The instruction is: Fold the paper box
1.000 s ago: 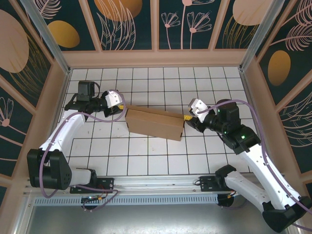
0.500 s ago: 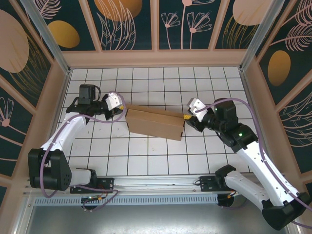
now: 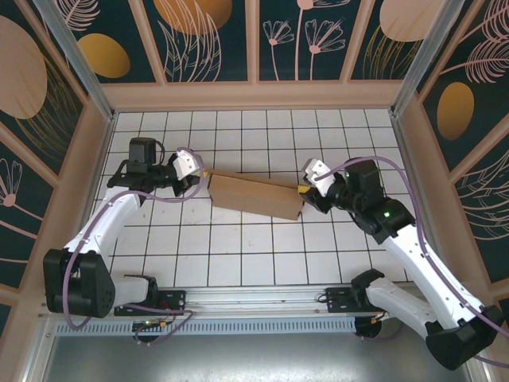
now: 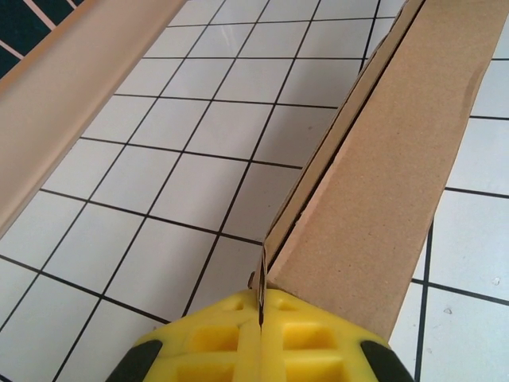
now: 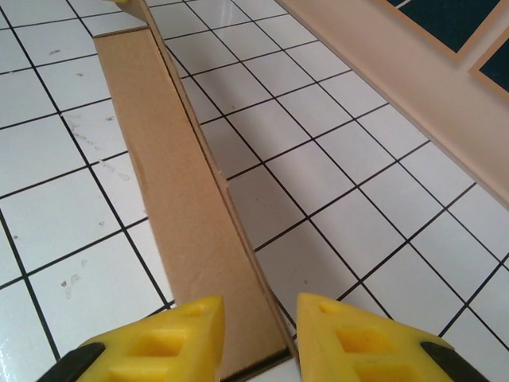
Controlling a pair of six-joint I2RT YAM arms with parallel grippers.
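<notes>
At the far left of the overhead view, the left arm is seen reaching from its base across the white tiled floor toward the middle of the table. The left gripper is brought up against the left end of the paper box. In the left wrist view its yellow fingers are pressed fully together, with a thin cardboard edge of the box's end pinched in the seam between them. From there the box is seen stretching away over the tiles, with a dark slit shown along one long edge between two layers of cardboard. A pale wooden rail is seen well off to that side. The box is placed near the centre of the floor as a long brown piece, slanted so that its left end is farther from the arms' bases than its right end. At its right end the right gripper is set, carried by the right arm. In the right wrist view that gripper's fingers are held partly apart about the box's end. One pad is overlapped with the cardboard face and a sliver of tile is seen beside the other, so no grip is shown.
</notes>
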